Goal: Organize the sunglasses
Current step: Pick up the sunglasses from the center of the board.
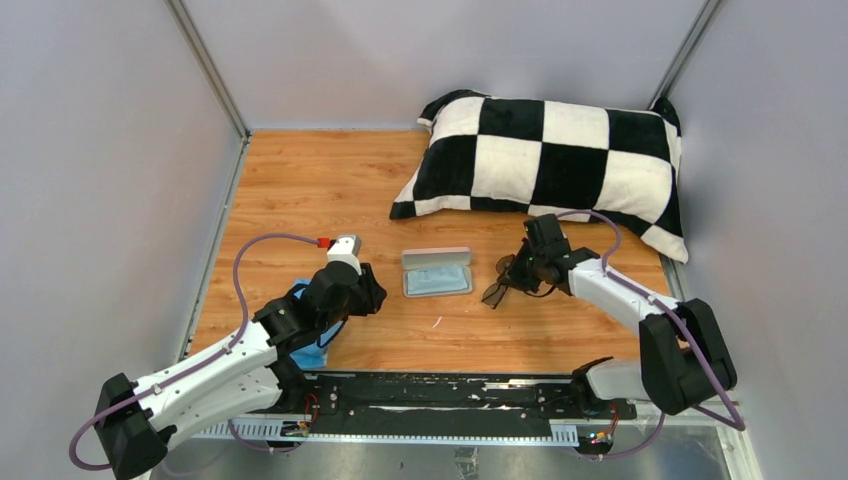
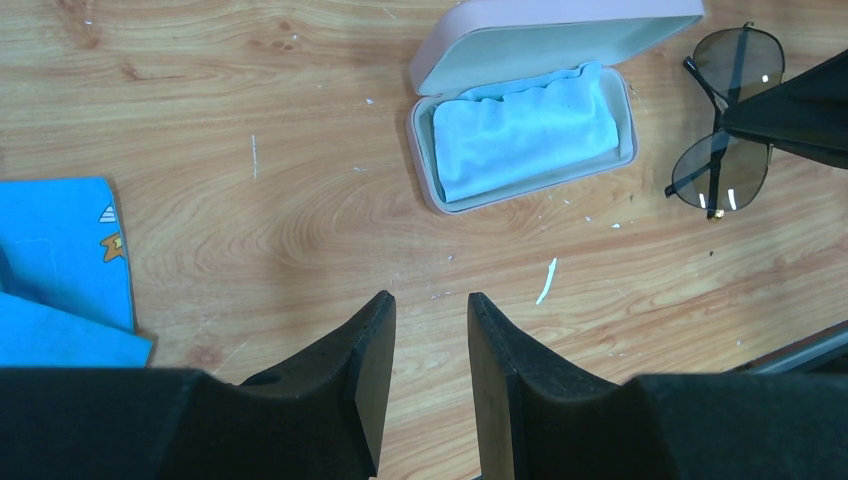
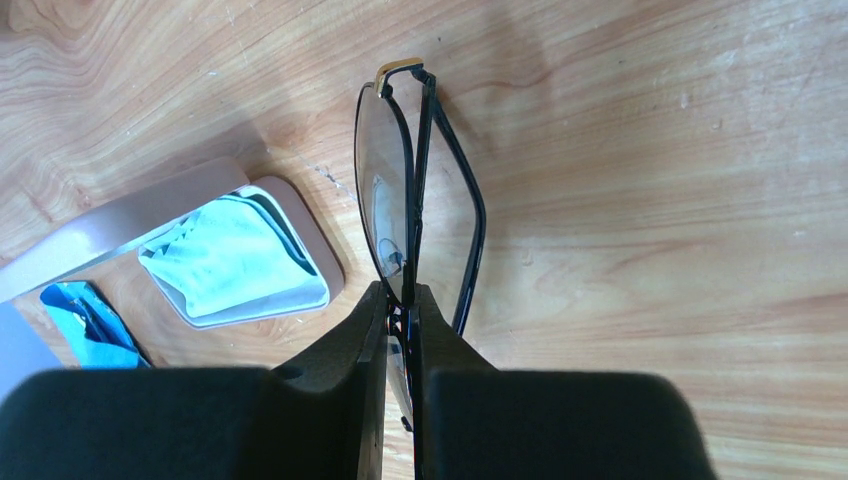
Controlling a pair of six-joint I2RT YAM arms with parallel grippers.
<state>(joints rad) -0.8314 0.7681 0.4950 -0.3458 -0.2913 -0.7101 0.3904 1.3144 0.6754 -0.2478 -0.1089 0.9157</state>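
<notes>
The sunglasses [image 1: 497, 286] are right of the table's middle, just off the right end of the open case and apart from it, and the right gripper [image 1: 515, 276] has them. In the right wrist view its two fingers [image 3: 372, 330] are pressed together on the thin dark frame, with one brownish lens [image 3: 385, 200] seen almost edge-on beyond the tips and a slim temple running alongside it. From the left wrist camera both tinted lenses [image 2: 715, 172] face out, one above the other, with the black right gripper [image 2: 800, 110] reaching in between them from the picture's right side. Whether the glasses rest on the wood or hang just above it, the views do not show. Next to them, near the centre of the table [image 1: 300, 180], the pink case [image 1: 437, 262] lies with its lid tipped back, and a light-blue cloth [image 2: 520, 130] lies crumpled in its tray. Over on the left, the left gripper [image 2: 432, 310] hovers above bare wood with its jaws parted by a clear gap and nothing between them, pointing towards the case from the near side. A bright blue flat item [image 2: 60, 260] with a small cartoon print lies under that arm, close to the table's near left edge. At the far right corner, a black-and-white checkered pillow [image 1: 550, 150] sits against the back wall, well behind the sunglasses.
</notes>
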